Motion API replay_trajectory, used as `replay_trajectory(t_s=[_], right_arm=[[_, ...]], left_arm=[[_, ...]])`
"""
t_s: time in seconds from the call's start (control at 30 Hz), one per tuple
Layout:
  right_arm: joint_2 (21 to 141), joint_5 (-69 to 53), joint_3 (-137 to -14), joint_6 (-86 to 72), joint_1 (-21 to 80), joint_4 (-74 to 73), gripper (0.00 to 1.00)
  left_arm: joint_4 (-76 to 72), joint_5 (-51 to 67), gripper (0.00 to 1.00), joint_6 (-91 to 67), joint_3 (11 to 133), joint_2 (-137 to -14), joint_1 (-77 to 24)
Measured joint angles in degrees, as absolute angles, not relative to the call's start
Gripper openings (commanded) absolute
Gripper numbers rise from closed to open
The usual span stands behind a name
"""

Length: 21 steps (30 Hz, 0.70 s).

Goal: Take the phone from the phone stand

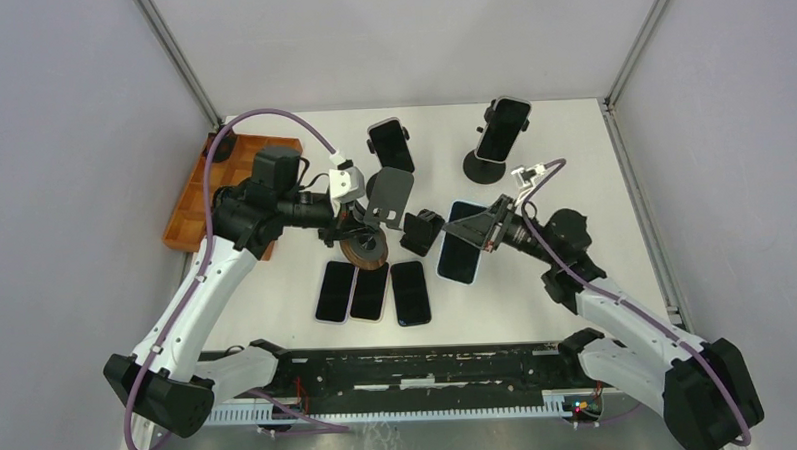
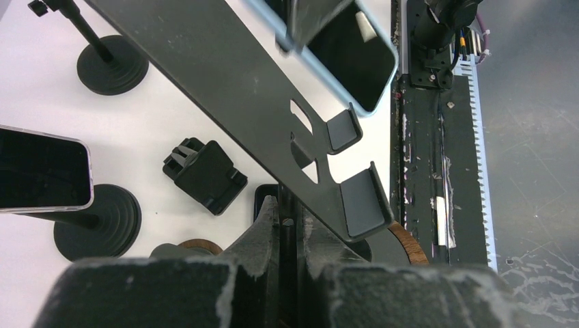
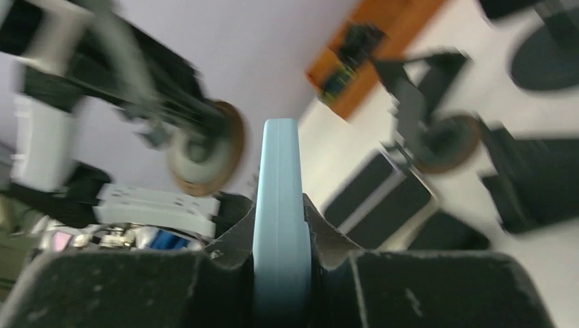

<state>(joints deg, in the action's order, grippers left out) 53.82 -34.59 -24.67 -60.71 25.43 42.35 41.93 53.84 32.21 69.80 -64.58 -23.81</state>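
The black metal phone stand (image 1: 388, 197) with a round wooden base (image 1: 364, 252) stands at the table's middle. Its plate (image 2: 259, 96) and two lips are bare in the left wrist view. My left gripper (image 1: 352, 222) is shut on the stand's upright (image 2: 291, 219). My right gripper (image 1: 491, 232) is shut on a light blue phone (image 1: 463, 245), held tilted above the table just right of the stand and apart from its plate. The phone's edge (image 3: 280, 191) runs between the right fingers (image 3: 229, 239). The phone also shows beyond the plate in the left wrist view (image 2: 355, 58).
Three dark phones (image 1: 372, 291) lie side by side in front of the stand. A small black holder (image 1: 422, 232) sits between stand and phone. Two more stands with phones are at the back (image 1: 390, 145) (image 1: 499, 131). An orange tray (image 1: 196, 207) is at the left.
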Motion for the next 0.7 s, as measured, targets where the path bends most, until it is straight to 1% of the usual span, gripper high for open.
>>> replay_trajectory(t_s=[0.1, 0.2, 0.37, 0.47, 0.53, 0.6, 0.7], right_arm=[[56.4, -34.6, -23.1, -54.6, 25.4, 31.9, 0.0], [60.4, -34.5, -19.6, -51.2, 25.5, 26.9, 0.0], [68.7, -33.8, -17.4, -48.0, 26.9, 22.6, 0.01], [72.8, -33.3, -17.4, -47.1, 28.1, 23.7, 0.06], [75.5, -32.8, -17.5, -46.6, 28.7, 24.9, 0.11], [77.9, -32.3, -17.5, -46.4, 29.0, 26.2, 0.21], [81.3, -31.6, -17.5, -46.6, 29.1, 29.0, 0.39]], left_arm=[[41.8, 53.9, 0.02, 32.2, 69.8, -64.6, -23.8], [41.8, 54.0, 0.02, 32.2, 70.1, -64.6, -23.8], [41.6, 54.1, 0.02, 32.2, 70.7, -64.6, -23.8], [41.6, 54.1, 0.02, 32.2, 70.7, -64.6, -23.8], [41.6, 54.2, 0.02, 32.2, 70.7, -64.6, -23.8], [41.6, 54.2, 0.02, 32.2, 70.7, -64.6, -23.8], [41.6, 54.2, 0.02, 32.2, 70.7, -64.6, -23.8]])
